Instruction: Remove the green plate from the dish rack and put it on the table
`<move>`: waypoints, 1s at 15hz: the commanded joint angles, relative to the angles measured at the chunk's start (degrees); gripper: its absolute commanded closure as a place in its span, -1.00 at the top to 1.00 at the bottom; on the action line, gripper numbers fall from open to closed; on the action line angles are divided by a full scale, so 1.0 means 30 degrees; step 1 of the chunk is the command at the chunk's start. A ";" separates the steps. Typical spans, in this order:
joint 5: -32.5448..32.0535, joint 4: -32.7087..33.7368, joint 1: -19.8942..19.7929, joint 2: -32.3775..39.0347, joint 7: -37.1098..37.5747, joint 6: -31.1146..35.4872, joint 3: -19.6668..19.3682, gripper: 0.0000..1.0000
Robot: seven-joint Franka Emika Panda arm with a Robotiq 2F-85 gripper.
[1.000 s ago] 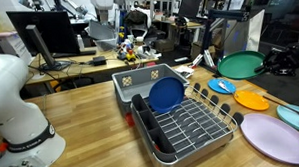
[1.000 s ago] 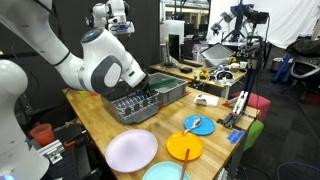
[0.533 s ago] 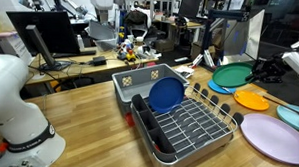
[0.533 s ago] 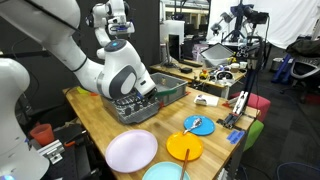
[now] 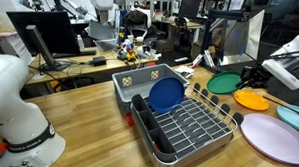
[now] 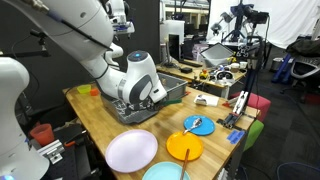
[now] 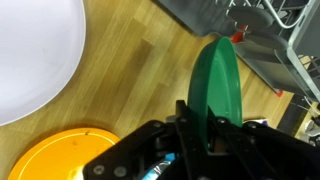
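Note:
The green plate [image 5: 226,83] is out of the dish rack [image 5: 186,122] and hangs low over the table [image 5: 90,106], to the right of the rack. My gripper [image 5: 248,78] is shut on the plate's right rim. In the wrist view the green plate [image 7: 218,80] stands edge-on between my fingers, with my gripper [image 7: 200,125] shut on its rim above the wooden table [image 7: 130,70]. Whether the plate touches the table I cannot tell. In an exterior view my arm [image 6: 140,85] partly hides the green plate and the gripper.
A dark blue plate [image 5: 167,95] stands in the rack, with a grey bin [image 5: 141,80] behind it. An orange plate [image 5: 252,99], a large lavender plate [image 5: 274,137] and a small blue plate [image 5: 222,87] lie near the green one. The rack's tray [image 7: 262,50] is close by.
My gripper has carried the green plate down and towards the rack, from well above the table to low over it. The rack and the other plates have not moved.

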 commanded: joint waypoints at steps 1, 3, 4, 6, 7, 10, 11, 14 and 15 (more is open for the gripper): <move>0.0117 0.1180 0.1242 -0.1174 -0.0231 -0.1214 -0.0971 -0.92; 0.0145 0.1636 0.1642 -0.1861 -0.0353 -0.1881 -0.1330 -0.92; 0.0147 0.1865 0.1818 -0.2161 -0.0385 -0.2195 -0.1471 -0.92; 0.0163 0.2285 0.2052 -0.2726 -0.0482 -0.2734 -0.1608 -0.92; 0.0147 0.2508 0.2189 -0.2953 -0.0529 -0.2990 -0.1647 -0.92; 0.0092 0.3140 0.2585 -0.3475 -0.0776 -0.3819 -0.1714 -0.92; 0.0139 0.3342 0.2633 -0.3708 -0.0903 -0.4065 -0.1664 -0.92; 0.1977 0.3659 0.3283 -0.3694 -0.2420 -0.4025 -0.2079 -0.92; 0.2684 0.3740 0.3468 -0.3651 -0.3012 -0.3983 -0.2226 -0.92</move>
